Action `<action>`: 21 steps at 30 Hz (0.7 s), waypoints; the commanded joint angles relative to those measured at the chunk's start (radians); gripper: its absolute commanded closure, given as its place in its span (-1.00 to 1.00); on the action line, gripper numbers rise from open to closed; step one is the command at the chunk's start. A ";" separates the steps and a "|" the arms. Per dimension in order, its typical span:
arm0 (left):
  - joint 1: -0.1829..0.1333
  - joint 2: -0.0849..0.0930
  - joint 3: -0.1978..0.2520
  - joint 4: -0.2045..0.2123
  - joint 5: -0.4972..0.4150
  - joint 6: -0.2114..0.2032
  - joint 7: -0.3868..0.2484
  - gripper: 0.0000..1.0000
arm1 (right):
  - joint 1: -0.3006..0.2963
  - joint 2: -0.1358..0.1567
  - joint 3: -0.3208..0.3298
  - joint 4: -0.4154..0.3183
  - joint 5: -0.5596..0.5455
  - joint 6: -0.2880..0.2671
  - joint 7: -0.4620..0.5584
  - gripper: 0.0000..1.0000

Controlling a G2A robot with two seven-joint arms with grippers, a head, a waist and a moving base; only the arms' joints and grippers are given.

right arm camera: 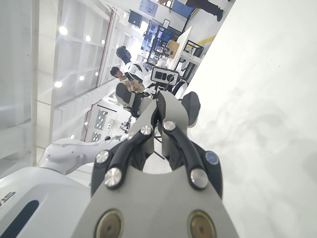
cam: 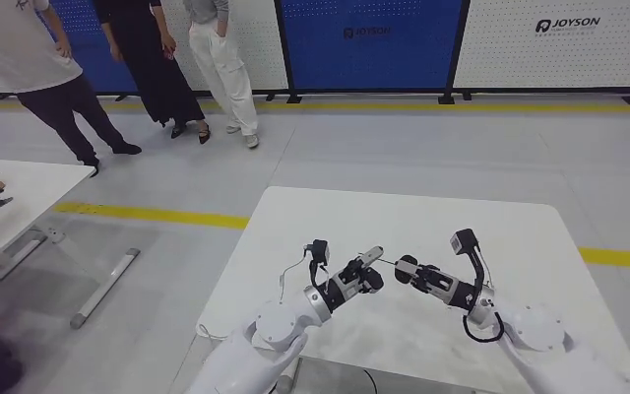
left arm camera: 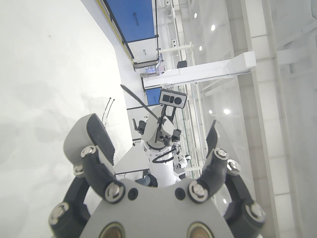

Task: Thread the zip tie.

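Right gripper (right arm camera: 158, 105) clamped on the zip tie (left arm camera: 138, 101), held in the air above the table (cam: 492, 227), free end pointing toward left gripper (left arm camera: 155, 128). Left fingers spread wide, nothing in them. Spare ties (left arm camera: 109, 106) lie on the table

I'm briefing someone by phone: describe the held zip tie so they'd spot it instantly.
Above the white table, two arms face each other. The zip tie is the thin black strip jutting from the right gripper's shut jaws toward the open left gripper. Unlike the spare ties lying flat on the table, it hangs in the air.
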 commanded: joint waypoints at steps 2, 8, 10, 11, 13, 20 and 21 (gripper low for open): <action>-0.016 -0.004 0.009 0.022 -0.006 -0.018 0.001 -1.00 | 0.000 0.000 0.000 0.000 0.000 0.000 0.000 1.00; -0.023 -0.006 0.010 0.044 -0.024 -0.042 -0.005 0.20 | 0.000 0.000 0.000 0.000 0.000 0.000 0.000 1.00; -0.020 -0.005 0.007 0.047 -0.024 -0.049 -0.013 0.44 | 0.000 0.000 0.000 0.000 0.000 0.000 0.000 1.00; -0.017 -0.004 0.003 0.046 -0.022 -0.057 -0.016 0.54 | 0.000 0.000 0.000 0.000 0.000 0.000 0.000 1.00; -0.012 -0.003 -0.001 0.045 -0.020 -0.065 -0.021 0.82 | 0.000 0.000 0.000 0.000 0.000 0.000 0.000 1.00; -0.006 -0.001 -0.006 0.041 -0.006 -0.063 -0.018 1.00 | 0.000 0.000 0.000 0.000 0.000 0.000 0.000 1.00; -0.006 -0.002 -0.004 0.042 -0.002 -0.065 -0.018 1.00 | 0.000 0.000 0.000 0.000 0.000 0.000 0.000 1.00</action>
